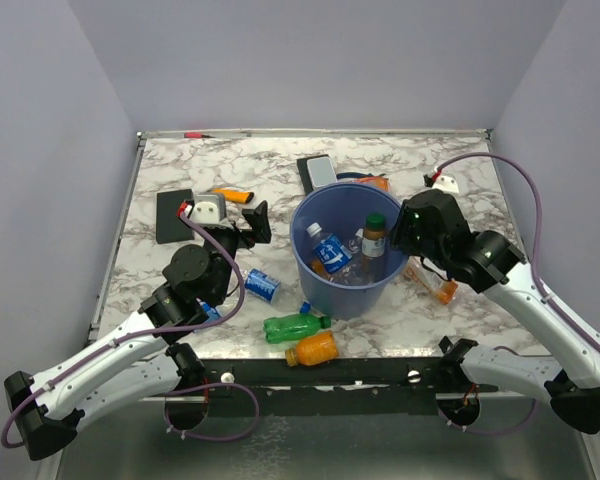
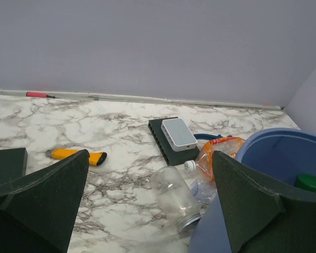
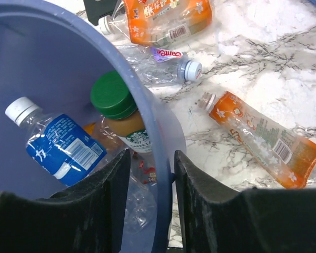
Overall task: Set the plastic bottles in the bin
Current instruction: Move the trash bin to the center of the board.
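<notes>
The blue bin (image 1: pixel 345 296) stands mid-table, its wall (image 3: pixel 68 63) and inside filling the left half of the right wrist view. My right gripper (image 1: pixel 405 230) (image 3: pixel 151 155) has closed in astride its right rim, one finger inside, one outside against the lip. Inside lie a blue-labelled bottle (image 3: pixel 60 145) and a brown, green-capped one (image 3: pixel 121 113). On the table lie a green bottle (image 1: pixel 295 326), an orange one (image 1: pixel 313 349), a blue-labelled one (image 1: pixel 261 285) and an orange-labelled one (image 3: pixel 263 139). My left gripper (image 1: pixel 245 228) (image 2: pixel 150 205) stands open and empty left of the bin (image 2: pixel 274 145).
Behind the bin lie a crushed orange bottle (image 2: pixel 218 153) (image 3: pixel 166 18), a clear crushed bottle (image 3: pixel 168 66) and a black device with a white box (image 1: pixel 318 170) (image 2: pixel 174 138). A flat black rectangle (image 1: pixel 175 215) and an orange marker (image 2: pixel 76 154) lie at the left. A red pen (image 2: pixel 37 95) lies by the back wall.
</notes>
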